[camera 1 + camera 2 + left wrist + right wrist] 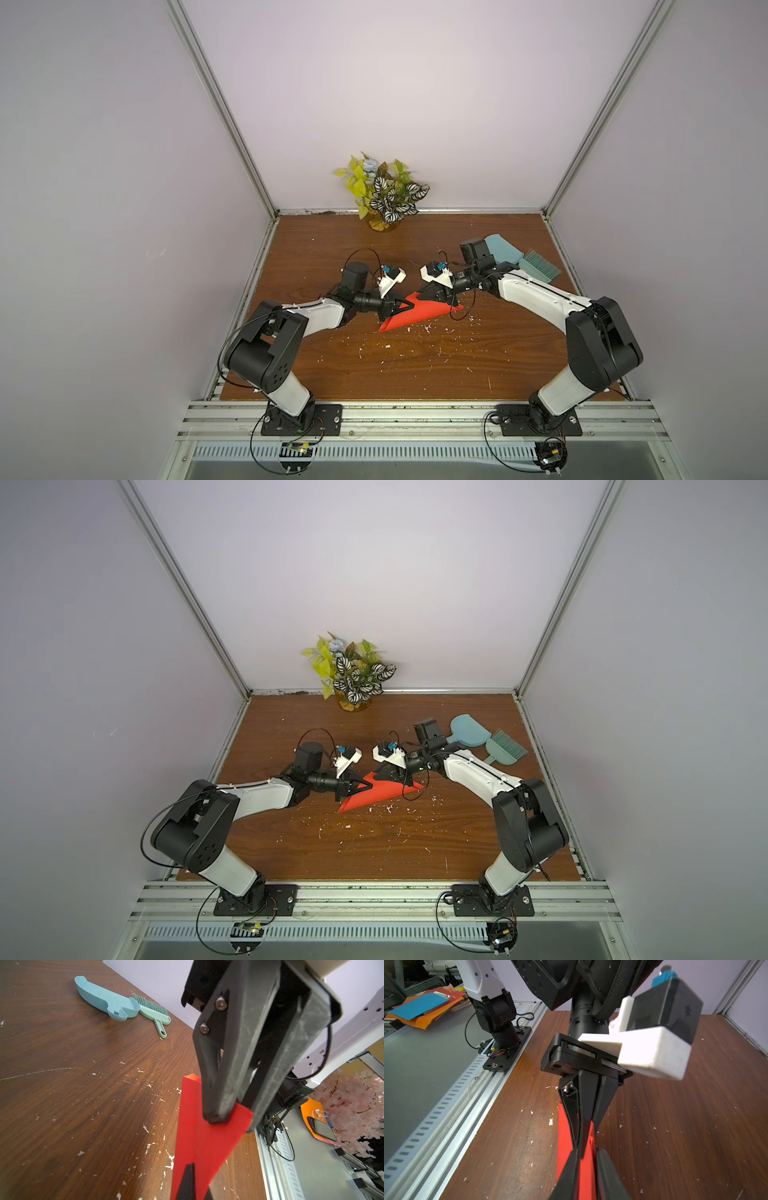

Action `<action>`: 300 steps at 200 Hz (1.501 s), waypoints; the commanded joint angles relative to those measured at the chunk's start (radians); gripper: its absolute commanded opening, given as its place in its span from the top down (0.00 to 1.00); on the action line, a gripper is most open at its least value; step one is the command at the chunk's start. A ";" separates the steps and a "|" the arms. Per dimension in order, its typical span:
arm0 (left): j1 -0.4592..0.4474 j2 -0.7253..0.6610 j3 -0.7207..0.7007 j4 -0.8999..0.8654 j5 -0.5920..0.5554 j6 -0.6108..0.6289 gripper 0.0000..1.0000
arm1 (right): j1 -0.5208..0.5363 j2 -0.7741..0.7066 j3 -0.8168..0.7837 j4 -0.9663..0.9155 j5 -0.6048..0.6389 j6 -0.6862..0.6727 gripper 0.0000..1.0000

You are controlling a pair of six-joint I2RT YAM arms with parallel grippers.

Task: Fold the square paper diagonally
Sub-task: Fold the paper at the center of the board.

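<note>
1. Square paper [419,318], folded over, is held up above mid-table.
2. Left gripper [410,306] pinches it; right gripper [234,1124] straddles the paper's edge, grip indeterminate.
3. Open table [415,374] lies in front; dustpan [467,729] sits well apart behind.
4. Scuffed brown wood, white flecks [170,1159]; lilac walls [415,104].

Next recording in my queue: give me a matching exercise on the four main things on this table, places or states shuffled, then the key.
Things
1. red-orange square paper sheet
2. light blue plastic dustpan
3. green plastic hand brush
4. potted plant with yellow-green and striped leaves

Places or states
a. upright at the far edge of the wooden table
b. above mid-table, bent over on itself
c. nearest the right edge
d. hollow side up, beside the bristles

Pairs: 1-b; 2-d; 3-c; 4-a
</note>
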 commanded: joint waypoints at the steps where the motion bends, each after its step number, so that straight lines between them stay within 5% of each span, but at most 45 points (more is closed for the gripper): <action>1: -0.006 0.013 0.019 0.020 0.028 0.001 0.99 | 0.004 -0.040 -0.009 0.003 -0.007 -0.013 0.81; 167: -0.006 0.009 0.012 0.026 0.032 -0.002 0.99 | 0.004 -0.059 -0.029 0.013 0.018 -0.018 0.87; 244: -0.006 0.002 0.014 0.034 0.034 -0.008 1.00 | 0.002 -0.063 -0.029 0.023 0.032 -0.019 1.00; 300: 0.002 -0.123 -0.013 -0.079 -0.141 0.121 0.60 | 0.002 -0.059 0.001 -0.049 0.042 -0.042 1.00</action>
